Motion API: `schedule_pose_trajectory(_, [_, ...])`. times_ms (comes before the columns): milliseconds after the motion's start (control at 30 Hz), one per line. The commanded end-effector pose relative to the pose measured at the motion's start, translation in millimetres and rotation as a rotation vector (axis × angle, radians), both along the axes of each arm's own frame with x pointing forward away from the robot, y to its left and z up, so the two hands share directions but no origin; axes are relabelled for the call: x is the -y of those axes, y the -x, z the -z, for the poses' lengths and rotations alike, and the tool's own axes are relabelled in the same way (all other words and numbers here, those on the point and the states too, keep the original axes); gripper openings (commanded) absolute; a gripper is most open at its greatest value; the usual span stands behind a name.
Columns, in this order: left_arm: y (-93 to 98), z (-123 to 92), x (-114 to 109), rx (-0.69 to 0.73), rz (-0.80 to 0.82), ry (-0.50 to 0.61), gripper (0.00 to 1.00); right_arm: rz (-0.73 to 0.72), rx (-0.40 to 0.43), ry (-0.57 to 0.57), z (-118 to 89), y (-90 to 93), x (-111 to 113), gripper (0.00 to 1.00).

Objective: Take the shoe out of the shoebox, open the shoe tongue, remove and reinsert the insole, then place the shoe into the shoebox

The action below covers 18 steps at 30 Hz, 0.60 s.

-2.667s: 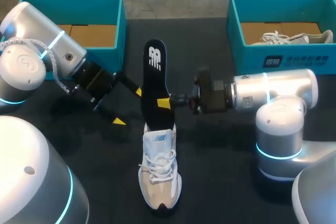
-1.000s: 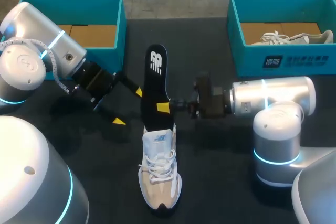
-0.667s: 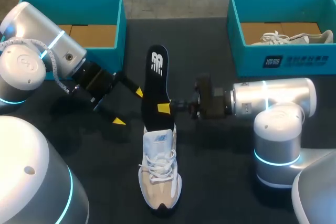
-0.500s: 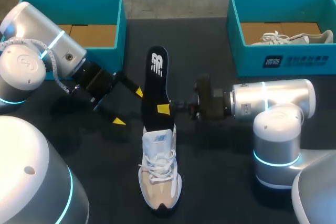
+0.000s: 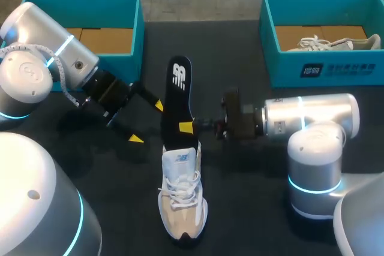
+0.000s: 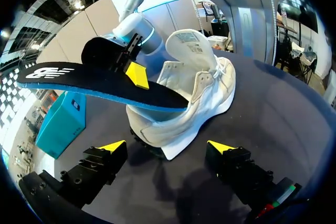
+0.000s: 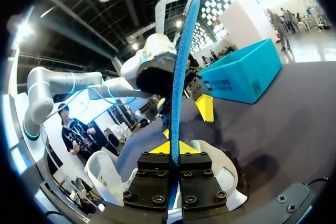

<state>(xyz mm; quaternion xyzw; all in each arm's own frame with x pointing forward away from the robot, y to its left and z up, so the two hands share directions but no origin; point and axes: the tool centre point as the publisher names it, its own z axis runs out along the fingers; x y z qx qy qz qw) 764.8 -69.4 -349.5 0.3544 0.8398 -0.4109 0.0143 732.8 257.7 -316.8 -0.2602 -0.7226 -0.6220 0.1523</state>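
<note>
A white and beige shoe (image 5: 182, 199) stands on the black table, toe toward the front edge. The black insole (image 5: 179, 88) with a blue underside slants up out of the shoe's opening toward the far side. My right gripper (image 5: 186, 127) is shut on the insole's middle from the right. In the right wrist view the insole (image 7: 180, 72) shows edge-on between that gripper's (image 7: 169, 149) fingers, with the shoe (image 7: 212, 174) below. My left gripper (image 5: 147, 122) stands open just left of the insole, holding nothing. In the left wrist view its open fingers (image 6: 167, 146) face the shoe (image 6: 197, 95) and insole (image 6: 89, 80).
A teal shoebox (image 5: 137, 25) sits at the far left behind my left arm. Another teal shoebox (image 5: 336, 71) at the far right holds a second pale shoe (image 5: 330, 44). The table is black between them.
My right gripper has shifted slightly left and down, and the insole has sunk a little toward the shoe. The left arm and the shoe have stayed put.
</note>
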Motion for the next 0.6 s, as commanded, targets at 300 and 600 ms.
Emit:
schedule_pose_trajectory(300, [0.1,0.6,0.1,0.001,0.001,-0.001,1.0,0.003,-0.013,-0.004,3.8,4.2,-1.7,0.0])
schedule_pose_trajectory(600, [0.1,0.6,0.1,0.001,0.001,-0.001,1.0,-0.01,-0.032,-0.002,7.7,6.1,-1.8,0.0])
